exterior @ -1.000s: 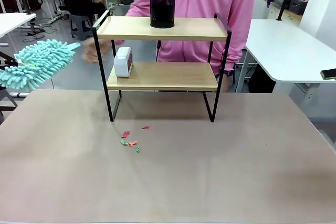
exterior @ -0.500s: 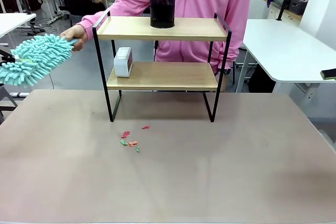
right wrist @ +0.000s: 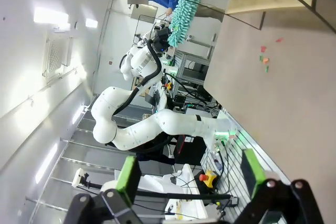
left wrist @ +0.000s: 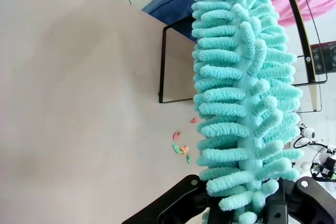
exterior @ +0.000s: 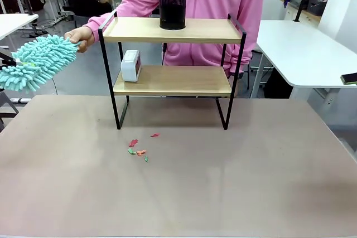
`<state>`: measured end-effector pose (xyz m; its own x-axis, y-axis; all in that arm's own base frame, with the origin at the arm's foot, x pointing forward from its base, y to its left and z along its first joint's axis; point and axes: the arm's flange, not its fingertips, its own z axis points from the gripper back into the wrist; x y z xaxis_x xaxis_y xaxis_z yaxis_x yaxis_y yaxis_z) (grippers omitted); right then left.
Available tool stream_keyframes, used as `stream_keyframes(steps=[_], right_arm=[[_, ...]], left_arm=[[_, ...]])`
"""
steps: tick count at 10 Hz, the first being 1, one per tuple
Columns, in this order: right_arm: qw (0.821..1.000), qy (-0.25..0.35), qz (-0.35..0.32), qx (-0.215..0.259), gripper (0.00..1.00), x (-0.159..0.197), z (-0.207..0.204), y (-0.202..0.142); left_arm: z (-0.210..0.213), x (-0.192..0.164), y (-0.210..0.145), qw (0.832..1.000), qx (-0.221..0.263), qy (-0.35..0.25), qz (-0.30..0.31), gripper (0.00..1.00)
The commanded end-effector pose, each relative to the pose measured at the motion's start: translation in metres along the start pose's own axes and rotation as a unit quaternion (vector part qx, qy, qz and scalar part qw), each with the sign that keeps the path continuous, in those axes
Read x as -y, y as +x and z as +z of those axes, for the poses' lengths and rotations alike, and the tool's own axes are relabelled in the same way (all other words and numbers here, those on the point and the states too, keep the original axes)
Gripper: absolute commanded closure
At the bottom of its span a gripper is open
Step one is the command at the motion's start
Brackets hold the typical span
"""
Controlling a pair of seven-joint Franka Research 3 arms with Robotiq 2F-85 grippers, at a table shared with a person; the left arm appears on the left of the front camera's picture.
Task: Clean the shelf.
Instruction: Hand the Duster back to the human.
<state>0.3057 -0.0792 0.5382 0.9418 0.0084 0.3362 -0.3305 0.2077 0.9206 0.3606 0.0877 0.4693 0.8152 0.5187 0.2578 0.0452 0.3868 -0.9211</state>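
While viewed from the front, left to right: teal chenille duster (exterior: 38,62) at far left, raised off the tan tabletop (exterior: 178,182), its tip touched by a person's hand (exterior: 80,36) in a pink sleeve. Left gripper (left wrist: 247,211) seen in its wrist view, jaws pressed tight on the duster's base, fluffy head running up between them and screening much of the shelf. Shelf (exterior: 173,76) standing near the far edge of the tabletop, centre of the scene, black frame, two wooden boards. Small white box (exterior: 130,66) at the left end of the lower board; black mesh cup (exterior: 172,8) on the upper board, near the middle. Coloured scraps (exterior: 139,147) scattered on the tabletop just in front of the shelf's left legs. Person in pink standing directly behind the shelf. White side table (exterior: 307,54) at right. Right gripper (right wrist: 186,177) held off the table, green-padded jaws spread wide, nothing between them.
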Motion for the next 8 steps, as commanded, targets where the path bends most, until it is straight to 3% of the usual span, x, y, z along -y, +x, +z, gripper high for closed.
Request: stream_keyframes(steps=[1,4,5,6,7,8], right_arm=[[1.0,-0.005,0.005,-0.009,0.0,-0.001,0.004,0.0],[1.0,-0.005,0.005,-0.009,0.0,-0.001,0.004,0.0],[1.0,-0.005,0.005,-0.009,0.0,-0.001,0.004,0.0],[1.0,-0.005,0.005,-0.009,0.0,-0.001,0.004,0.0],[1.0,-0.005,0.005,-0.009,0.0,-0.001,0.004,0.0],[1.0,-0.005,0.005,-0.009,0.0,-0.001,0.004,0.0]], left_arm=[[-0.001,0.0,0.0,1.0,0.011,-0.012,-0.011,1.0],[-0.001,0.0,0.0,1.0,0.011,-0.012,-0.011,1.0],[0.0,0.0,0.0,1.0,0.0,0.0,0.0,0.27],[-0.009,0.01,-0.001,1.0,0.01,-0.002,-0.01,0.26],[-0.014,0.021,-0.006,1.0,-0.008,-0.005,-0.025,0.0],[-0.013,0.028,-0.013,0.999,-0.019,-0.027,-0.031,0.22]])
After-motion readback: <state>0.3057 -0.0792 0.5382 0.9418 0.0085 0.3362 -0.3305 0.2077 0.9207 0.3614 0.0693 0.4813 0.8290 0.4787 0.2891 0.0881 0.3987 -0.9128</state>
